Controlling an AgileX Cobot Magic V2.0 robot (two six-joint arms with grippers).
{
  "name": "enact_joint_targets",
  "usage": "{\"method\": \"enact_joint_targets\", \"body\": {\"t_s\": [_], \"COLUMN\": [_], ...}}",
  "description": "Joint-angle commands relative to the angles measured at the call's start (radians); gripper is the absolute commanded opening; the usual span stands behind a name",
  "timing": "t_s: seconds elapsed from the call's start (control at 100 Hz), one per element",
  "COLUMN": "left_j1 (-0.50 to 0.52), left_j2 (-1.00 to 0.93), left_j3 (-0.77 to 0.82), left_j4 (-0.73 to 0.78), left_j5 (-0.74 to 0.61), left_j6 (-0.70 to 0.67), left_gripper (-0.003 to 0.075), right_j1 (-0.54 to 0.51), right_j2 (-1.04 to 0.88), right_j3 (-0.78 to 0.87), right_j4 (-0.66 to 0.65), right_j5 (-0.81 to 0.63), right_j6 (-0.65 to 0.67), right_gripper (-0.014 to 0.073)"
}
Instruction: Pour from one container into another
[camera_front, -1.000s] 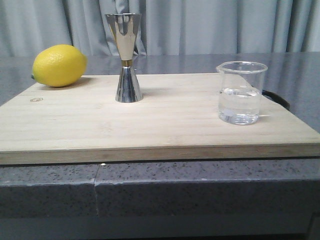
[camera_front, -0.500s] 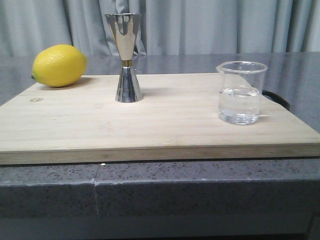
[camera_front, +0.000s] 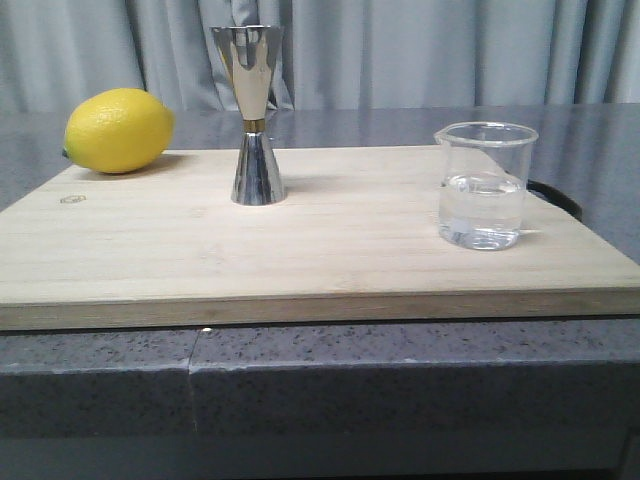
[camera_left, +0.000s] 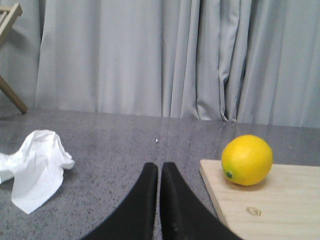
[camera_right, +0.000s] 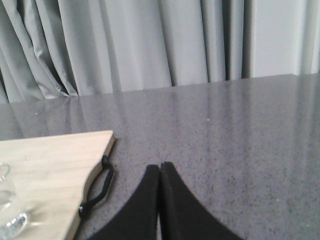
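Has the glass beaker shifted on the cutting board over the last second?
No real move. The beaker stands upright by the cutting board's right edge; the tiny offset matches a whole-frame shift, since the jigger shifts too.

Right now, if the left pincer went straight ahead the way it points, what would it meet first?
Nothing close, as far as the left wrist view shows. The shut left pincer points over bare grey counter toward the curtain. The lemon and the crumpled white cloth lie to either side. Depth is hard to judge.
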Motion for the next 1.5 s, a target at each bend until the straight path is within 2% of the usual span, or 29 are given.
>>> {"method": "enact_joint_targets", "body": {"t_s": [0.0, 0.23, 0.36, 1.03, 1.1, 1.15, 1.19, 1.25, 1.36, 1.44, 1.49], "left_j1": [0.002, 0.002, 0.002, 0.002, 0.002, 0.004, 0.004, 0.004, 0.004, 0.004, 0.004], "left_j2": [0.032, 0.224, 0.321, 0.382, 0.382, 0.383, 0.384, 0.388, 0.401, 0.405, 0.405], "left_j3": [-0.111, -0.366, -0.454, -0.464, -0.464, -0.464, -0.464, -0.464, -0.464, -0.464, -0.464], "left_j4": [0.011, 0.059, 0.059, 0.059, 0.059, 0.059, 0.059, 0.059, 0.065, 0.060, 0.055], "left_j5": [-0.015, 0.170, 0.184, 0.144, 0.148, 0.159, 0.164, 0.166, 0.162, 0.139, 0.139], "left_j6": [-0.004, -0.004, -0.004, -0.004, -0.004, -0.004, -0.004, -0.004, -0.004, -0.004, -0.004], "left_gripper": [-0.0019, -0.0019, -0.0019, -0.0019, -0.0019, -0.0016, 0.0010, 0.0091, 0.0353, 0.0531, 0.0585], "right_j1": [-0.006, -0.006, -0.006, -0.006, -0.006, -0.006, -0.006, -0.006, -0.006, -0.006, -0.006], "right_j2": [0.039, 0.225, 0.318, 0.352, 0.352, 0.352, 0.352, 0.353, 0.355, 0.355, 0.355], "right_j3": [-0.119, -0.318, -0.385, -0.388, -0.388, -0.388, -0.388, -0.388, -0.388, -0.388, -0.388], "right_j4": [-0.027, -0.107, -0.148, -0.141, -0.141, -0.141, -0.141, -0.143, -0.150, -0.150, -0.150], "right_j5": [0.014, 0.153, 0.151, 0.149, 0.151, 0.153, 0.151, 0.143, 0.143, 0.143, 0.151], "right_j6": [-0.005, -0.005, -0.005, -0.005, -0.003, -0.003, -0.003, -0.003, -0.003, -0.003, -0.003], "right_gripper": [-0.0065, -0.0065, -0.0065, -0.0065, -0.0056, -0.0013, 0.0043, 0.0192, 0.0493, 0.0612, 0.0643]}}
